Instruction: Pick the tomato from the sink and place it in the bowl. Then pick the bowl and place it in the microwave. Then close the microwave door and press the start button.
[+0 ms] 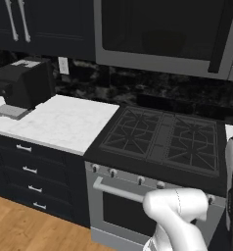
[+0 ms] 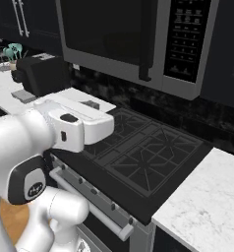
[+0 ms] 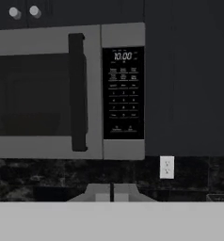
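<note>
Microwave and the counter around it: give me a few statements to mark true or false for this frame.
1. The microwave door is shut. True.
2. The microwave hangs above the stove. True.
3. The microwave's display is blank. False: it shows 10:00.
4. The gripper is wide open. False: its fingertips sit together.
5. A red kettle stands on the stove. False: the burners are bare.

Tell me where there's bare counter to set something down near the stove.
White counter between coffee machine and stove is bare. Another bare stretch borders the stove's right. The far left end by the utensil holder is crowded.
</note>
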You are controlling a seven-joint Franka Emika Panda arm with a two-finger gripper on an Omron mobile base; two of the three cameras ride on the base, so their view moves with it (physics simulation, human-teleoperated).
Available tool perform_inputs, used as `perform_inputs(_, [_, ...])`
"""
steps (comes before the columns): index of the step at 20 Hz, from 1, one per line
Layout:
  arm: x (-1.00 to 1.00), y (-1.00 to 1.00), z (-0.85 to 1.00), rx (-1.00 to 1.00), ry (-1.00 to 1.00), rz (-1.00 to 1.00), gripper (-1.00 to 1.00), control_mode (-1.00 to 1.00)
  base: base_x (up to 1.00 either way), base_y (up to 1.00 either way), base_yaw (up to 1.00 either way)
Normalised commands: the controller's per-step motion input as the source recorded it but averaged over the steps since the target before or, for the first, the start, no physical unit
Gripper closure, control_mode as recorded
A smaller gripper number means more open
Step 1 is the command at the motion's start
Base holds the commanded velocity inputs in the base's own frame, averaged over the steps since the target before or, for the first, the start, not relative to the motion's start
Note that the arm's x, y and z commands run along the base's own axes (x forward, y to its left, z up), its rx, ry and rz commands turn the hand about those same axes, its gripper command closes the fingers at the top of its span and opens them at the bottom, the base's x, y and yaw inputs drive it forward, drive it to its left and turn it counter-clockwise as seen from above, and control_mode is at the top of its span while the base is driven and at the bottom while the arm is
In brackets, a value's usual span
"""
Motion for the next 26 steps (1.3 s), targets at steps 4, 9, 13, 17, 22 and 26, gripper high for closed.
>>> perform_inputs(4, [0.38, -0.12, -0.36, 0.00, -0.07, 0.00, 1.00, -1.00, 0.00, 0.00, 0.00])
perform_inputs(9, [0.60, -0.08, -0.36, 0.00, 0.00, 0.00, 1.00, -1.00, 0.00, 0.00, 0.00])
perform_inputs(13, [0.57, -0.44, -0.07, 0.04, 0.00, 0.00, 1.00, -1.00, 0.00, 0.00, 0.00])
perform_inputs(17, [0.37, -0.42, 0.00, 0.06, 0.00, 0.00, 1.00, -1.00, 0.00, 0.00, 0.00])
perform_inputs(22, [0.31, -0.27, 0.04, 0.03, 0.00, 0.00, 1.00, -1.00, 0.00, 0.00, 0.00])
perform_inputs(26, [0.32, -0.01, 0.19, 0.00, -0.01, 0.00, 1.00, -1.00, 0.00, 0.00, 0.00])
